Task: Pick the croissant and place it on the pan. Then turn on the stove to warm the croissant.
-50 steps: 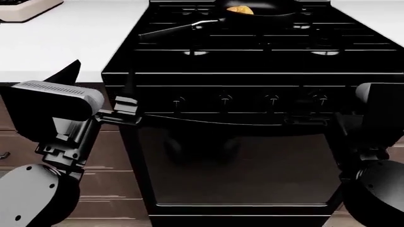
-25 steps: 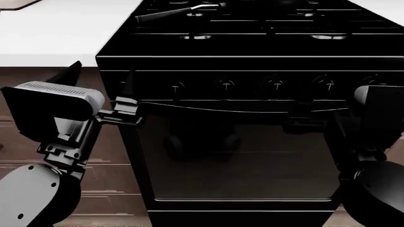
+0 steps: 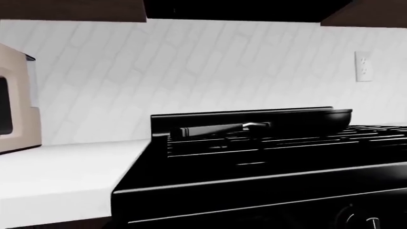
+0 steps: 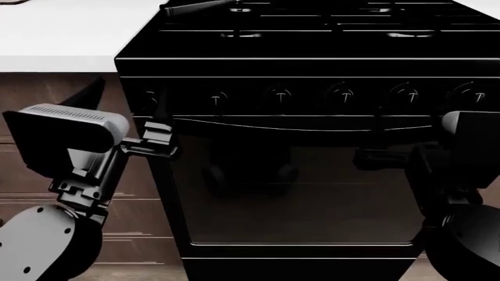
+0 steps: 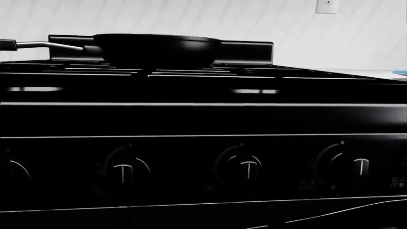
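The black stove (image 4: 297, 193) fills the head view, its front knobs (image 4: 279, 95) in a row above the glass oven door. Only the pan's handle (image 4: 195, 7) shows at that view's top edge. The pan (image 5: 156, 47) is seen side-on on a back burner in the right wrist view, and again as the pan (image 3: 305, 119) in the left wrist view. The croissant is hidden. My left gripper (image 4: 156, 139) hangs at the stove's left front corner, below the knobs. My right gripper (image 4: 375, 157) is a dark shape before the oven door's right side. Only the left one's jaws can be made out.
A white counter (image 4: 55, 35) runs left of the stove, over brown cabinet fronts (image 4: 47, 88). A beige appliance (image 3: 13, 114) stands on that counter. A blue plate edge (image 5: 401, 73) shows right of the stove. Wall outlets (image 3: 363, 66) sit on the tiled backsplash.
The head view has dropped: the stove top slid upward, and the pan with the croissant left the top of the frame. Both arms keep their places in the view.
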Controlling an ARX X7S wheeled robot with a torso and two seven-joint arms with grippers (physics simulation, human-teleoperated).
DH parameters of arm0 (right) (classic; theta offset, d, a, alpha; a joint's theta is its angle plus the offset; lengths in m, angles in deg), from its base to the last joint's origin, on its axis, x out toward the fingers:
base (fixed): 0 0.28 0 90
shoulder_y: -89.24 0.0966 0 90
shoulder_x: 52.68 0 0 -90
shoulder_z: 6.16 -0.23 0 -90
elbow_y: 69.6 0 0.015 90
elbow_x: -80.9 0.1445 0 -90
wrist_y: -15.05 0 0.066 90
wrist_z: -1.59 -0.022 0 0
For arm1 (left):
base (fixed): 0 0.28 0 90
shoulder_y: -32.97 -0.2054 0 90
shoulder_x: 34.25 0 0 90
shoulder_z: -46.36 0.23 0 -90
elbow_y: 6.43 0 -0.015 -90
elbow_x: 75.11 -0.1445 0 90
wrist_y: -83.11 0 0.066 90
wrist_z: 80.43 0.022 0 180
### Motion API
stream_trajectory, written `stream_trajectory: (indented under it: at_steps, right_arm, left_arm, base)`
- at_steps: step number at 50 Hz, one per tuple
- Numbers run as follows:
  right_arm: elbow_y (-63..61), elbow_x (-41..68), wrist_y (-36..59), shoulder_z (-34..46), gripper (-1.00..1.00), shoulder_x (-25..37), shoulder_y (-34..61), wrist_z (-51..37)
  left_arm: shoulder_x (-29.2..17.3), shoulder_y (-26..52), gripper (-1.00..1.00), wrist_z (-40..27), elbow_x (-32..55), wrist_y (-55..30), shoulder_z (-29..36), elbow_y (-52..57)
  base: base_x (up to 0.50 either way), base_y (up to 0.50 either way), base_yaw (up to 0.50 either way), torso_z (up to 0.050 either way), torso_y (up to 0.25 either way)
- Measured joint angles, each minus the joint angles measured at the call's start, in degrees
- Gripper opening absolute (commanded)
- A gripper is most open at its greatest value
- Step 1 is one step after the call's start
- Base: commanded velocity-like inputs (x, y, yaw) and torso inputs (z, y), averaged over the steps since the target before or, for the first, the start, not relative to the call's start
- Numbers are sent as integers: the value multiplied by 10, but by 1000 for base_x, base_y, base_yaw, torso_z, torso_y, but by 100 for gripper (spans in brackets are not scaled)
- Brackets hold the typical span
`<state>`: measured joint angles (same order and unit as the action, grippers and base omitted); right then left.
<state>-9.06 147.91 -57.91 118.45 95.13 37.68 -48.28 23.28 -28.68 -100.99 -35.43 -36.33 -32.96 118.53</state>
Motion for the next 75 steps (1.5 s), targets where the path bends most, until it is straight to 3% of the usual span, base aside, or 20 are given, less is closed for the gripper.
stream_trajectory:
  at_steps: [60, 75]
  right_arm:
    - [13, -7, -24, -24, 100, 51, -36, 0]
    - [44, -20, -9, -13, 100, 40, -18, 43]
  left_arm:
    - [7, 9, 100, 5, -5, 1, 29, -4]
    - [10, 12, 100, 5, -7, 2, 34, -10]
  base:
    - [0, 0, 0, 0, 0]
    - [0, 0, 0, 0, 0]
